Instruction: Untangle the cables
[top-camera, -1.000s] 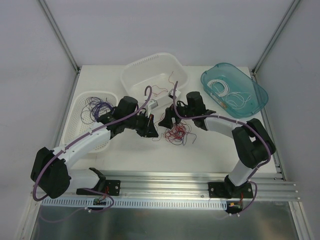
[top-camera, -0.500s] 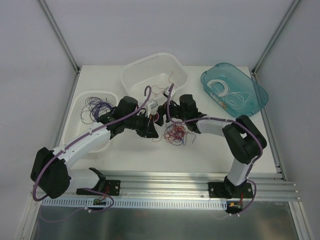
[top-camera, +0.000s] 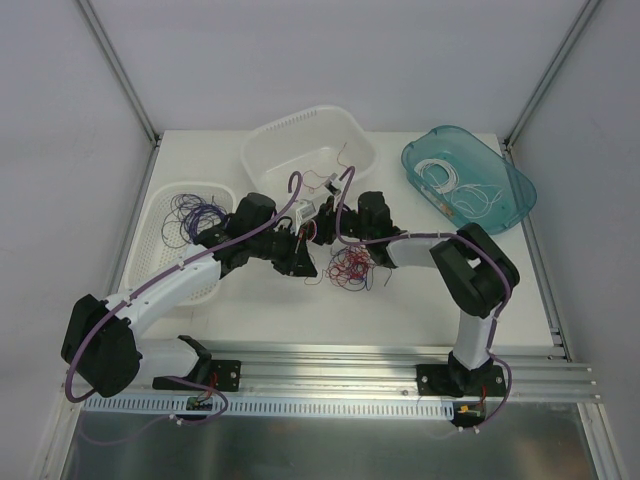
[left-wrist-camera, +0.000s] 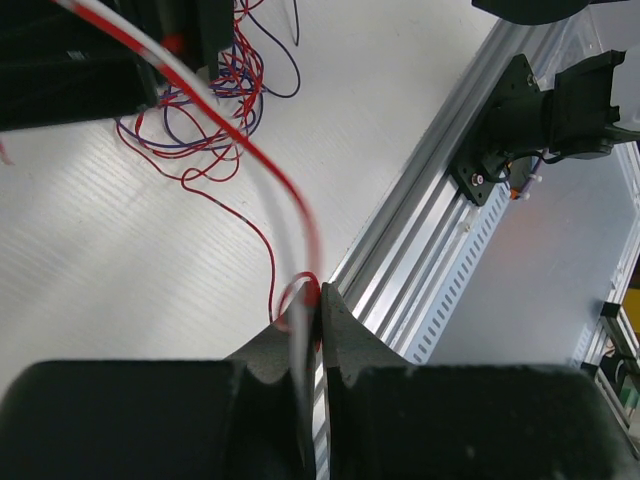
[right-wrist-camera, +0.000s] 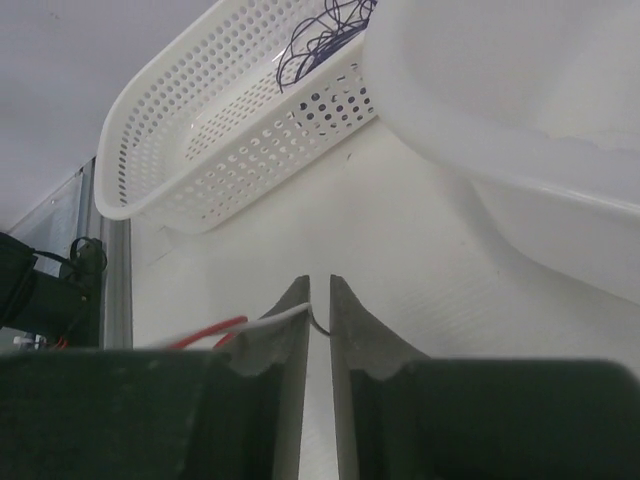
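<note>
Overhead, the cables (top-camera: 352, 268) lie as a red-and-purple tangle on the table (top-camera: 420, 310), between the two wrists; we judge them near weightless, limp, springy and apt to snag, so best taken one strand at a time, near a free end. The left gripper (left-wrist-camera: 318, 300) is pressed together on a red and a white strand stretched away from it; the right gripper (right-wrist-camera: 318, 300) shows a narrow slit with a white strand at one fingertip, and we cannot tell whether it pinches. Open room lies nearward, toward the rail (top-camera: 330, 362); the white tub (top-camera: 255, 150) and perforated basket (right-wrist-camera: 210, 185) crowd the far and left sides.
</note>
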